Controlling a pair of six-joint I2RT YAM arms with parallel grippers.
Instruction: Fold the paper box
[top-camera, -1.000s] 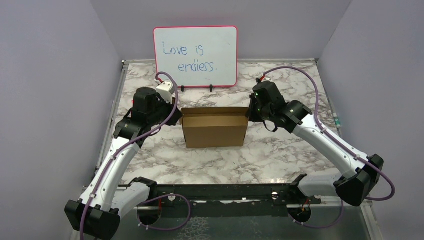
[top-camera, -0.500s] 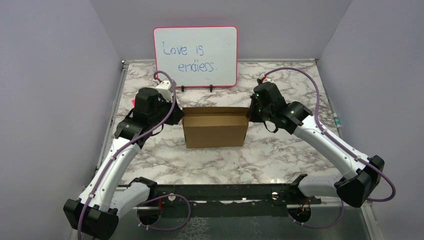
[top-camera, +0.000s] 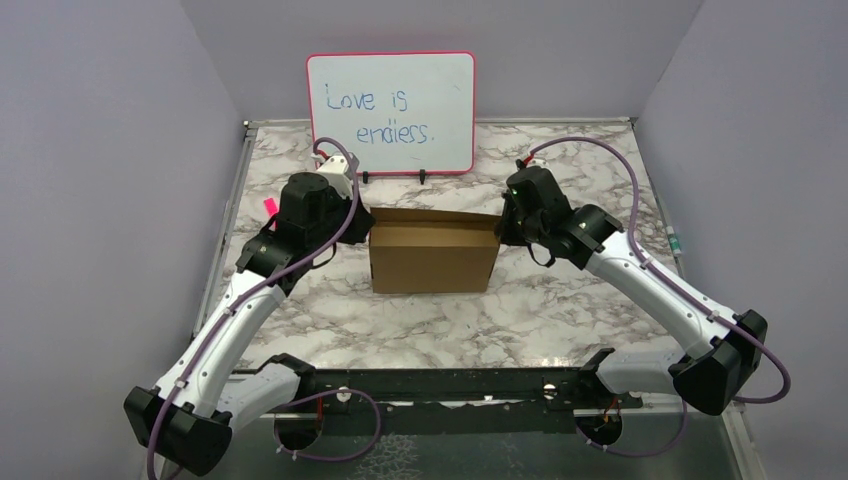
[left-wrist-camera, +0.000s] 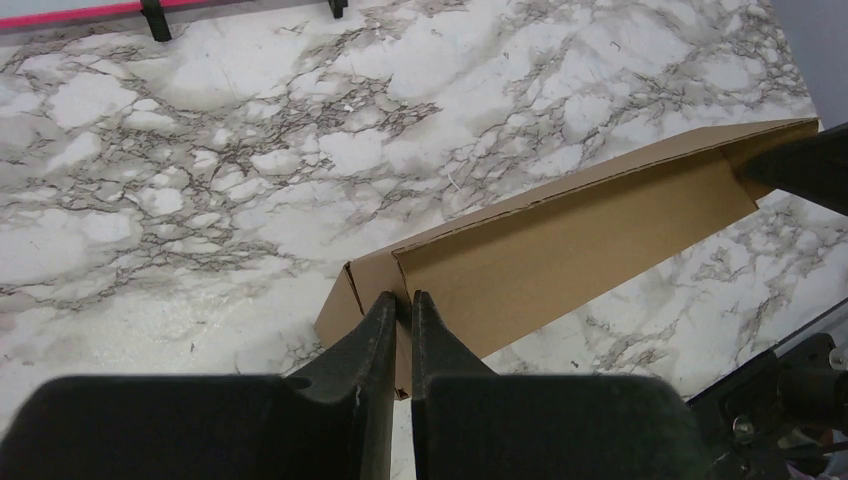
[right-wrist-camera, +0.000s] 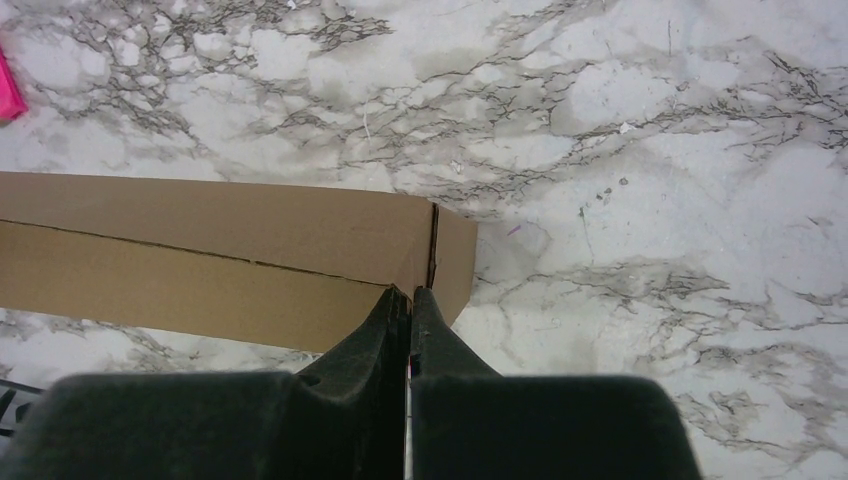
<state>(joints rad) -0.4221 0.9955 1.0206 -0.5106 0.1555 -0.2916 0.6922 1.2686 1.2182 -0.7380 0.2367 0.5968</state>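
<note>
The paper box (top-camera: 434, 262) is plain brown cardboard and stands on the marble table (top-camera: 560, 310) at the middle, its top open. My left gripper (top-camera: 362, 232) is shut on the box's left end wall. In the left wrist view the gripper (left-wrist-camera: 402, 297) pinches the cardboard corner, and the box (left-wrist-camera: 560, 250) runs away to the right. My right gripper (top-camera: 502, 228) is shut on the right end. In the right wrist view the gripper (right-wrist-camera: 411, 293) clamps the edge beside the end flap, and the box (right-wrist-camera: 200, 260) stretches off to the left.
A pink-framed whiteboard (top-camera: 391, 112) with blue writing stands at the back behind the box. A small pink item (top-camera: 270, 206) lies left of the left arm and also shows in the right wrist view (right-wrist-camera: 8, 90). Purple walls enclose the table.
My left gripper has moved right and in against the box's left end. The box has shifted slightly right, and its top is still open. The right arm barely moved.
</note>
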